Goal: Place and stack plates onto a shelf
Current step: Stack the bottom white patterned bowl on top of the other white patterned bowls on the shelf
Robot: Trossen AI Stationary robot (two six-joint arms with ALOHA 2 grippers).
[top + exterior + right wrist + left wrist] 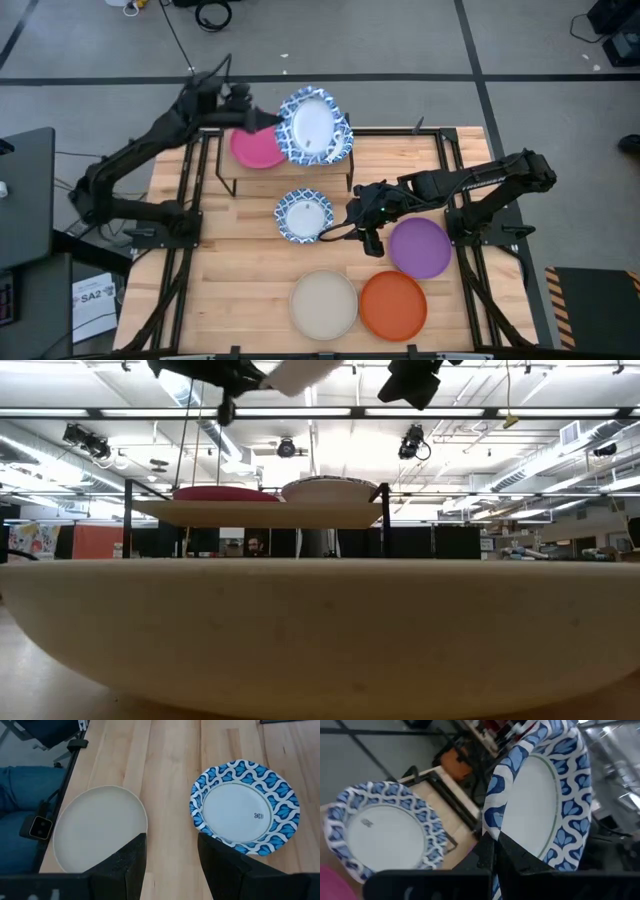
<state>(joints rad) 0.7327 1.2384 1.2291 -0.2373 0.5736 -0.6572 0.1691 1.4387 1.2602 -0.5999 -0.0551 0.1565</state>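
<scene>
Plates: 1 blue-rimmed plate (540,795) is clamped in the left gripper (492,852) over the shelf (345,160) — another (303,215) lies on the table beside the right gripper (362,232), fingers apart.

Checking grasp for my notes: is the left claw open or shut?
Shut: left claw pinches the rim of a blue-patterned plate held tilted.
</scene>
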